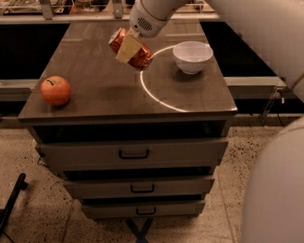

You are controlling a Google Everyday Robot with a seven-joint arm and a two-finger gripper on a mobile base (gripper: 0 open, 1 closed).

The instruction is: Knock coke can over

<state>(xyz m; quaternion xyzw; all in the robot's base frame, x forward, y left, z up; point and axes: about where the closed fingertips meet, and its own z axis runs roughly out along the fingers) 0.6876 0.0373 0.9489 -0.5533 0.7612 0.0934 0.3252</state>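
The red coke can point(142, 57) is tilted on a slant, its silver top pointing to the upper left, over the middle back of the dark wooden table point(101, 95). My gripper point(128, 49) comes down from the white arm at the top and is shut on the can. One beige finger point(129, 46) crosses the can's middle; the other finger is hidden behind it. The can's lower end is clear of the tabletop.
A red-orange apple point(55, 90) sits at the table's front left. A white bowl point(192, 56) stands at the right back, close to the can. A bright ring of light point(152, 93) lies on the tabletop. Drawers point(134, 154) are below.
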